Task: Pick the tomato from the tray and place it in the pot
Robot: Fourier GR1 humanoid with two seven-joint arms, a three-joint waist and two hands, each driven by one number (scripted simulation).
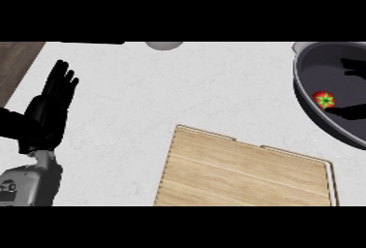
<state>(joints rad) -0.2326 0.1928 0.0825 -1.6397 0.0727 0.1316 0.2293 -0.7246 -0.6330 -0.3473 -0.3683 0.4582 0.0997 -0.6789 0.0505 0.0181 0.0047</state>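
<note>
Nearest the viewer, at the lower left, a grey forearm (32,181) comes in from the bottom edge and rises to the robot's left hand (49,109). This black hand rests released, its fingers straight and pointing up, over the left part of the white counter (178,82). It touches nothing and holds nothing.

To the right of it, in the lower middle, lies a light wooden tray (243,169), a flat board with a low raised lip along its far edge. It sits slightly turned, so its far edge slopes down toward the right. Nothing lies on its visible surface.

Farther up and at the right edge stands the dark grey pot (306,104), cut off by the frame so that only its left part shows. The tomato (324,99), red with a small green star of leaves on top, lies inside the pot near its left wall. Two black shapes show within the pot, one above the tomato and one just below and right of it (they look like parts of the right hand, but too little shows to tell how its fingers stand).

At the far edge, top middle, a pale grey rounded object (164,45) is partly visible. A strip of brown wood (14,63) shows at the upper left corner.
</note>
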